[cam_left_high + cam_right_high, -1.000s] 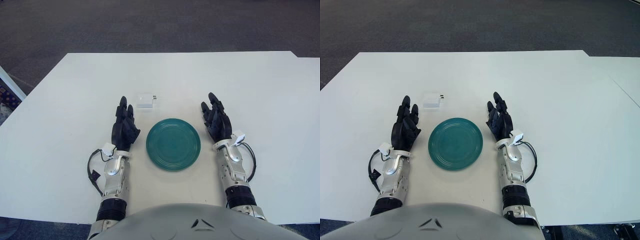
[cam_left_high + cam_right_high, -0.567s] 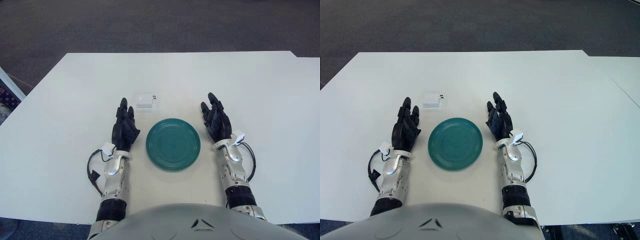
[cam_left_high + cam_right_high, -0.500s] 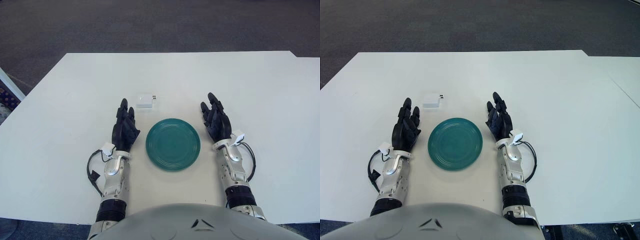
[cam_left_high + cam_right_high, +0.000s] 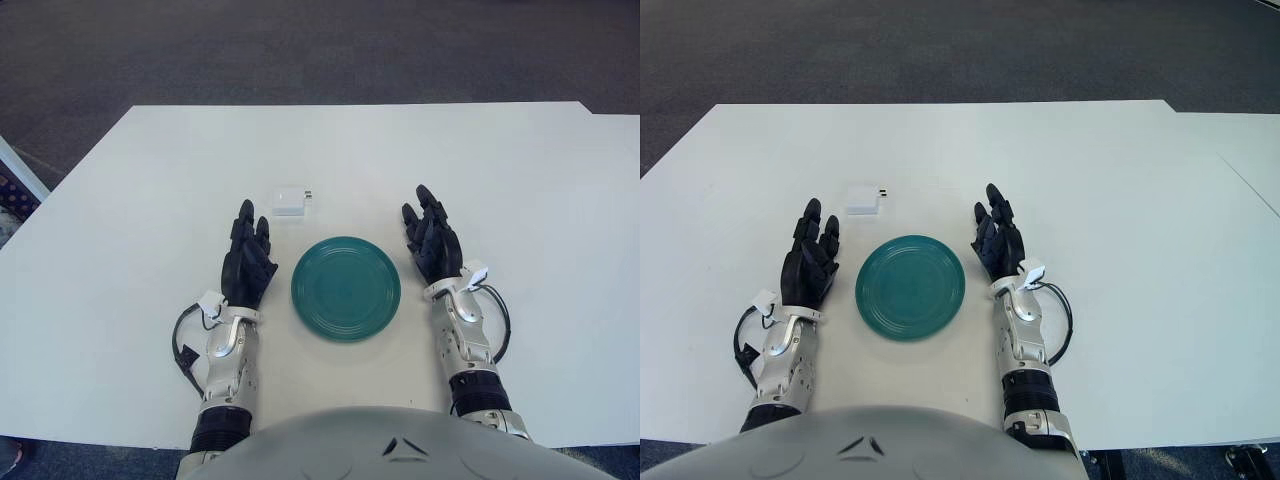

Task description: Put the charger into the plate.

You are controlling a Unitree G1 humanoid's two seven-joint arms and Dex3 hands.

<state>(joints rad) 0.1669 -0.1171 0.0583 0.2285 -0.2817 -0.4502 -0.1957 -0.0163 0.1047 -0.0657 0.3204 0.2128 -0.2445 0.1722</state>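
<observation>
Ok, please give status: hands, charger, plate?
Left hand and right hand open, flanking plate. Charger on table beyond plate, untouched. Path clear.

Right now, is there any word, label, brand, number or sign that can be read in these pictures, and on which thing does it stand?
No readable text anywhere.
Charger: plain white, no marking shows.
Plate: plain teal, no print.
Left hand and right hand: small white tags at the wrists, nothing on them can be read.
Table: bare white, no label.
</observation>
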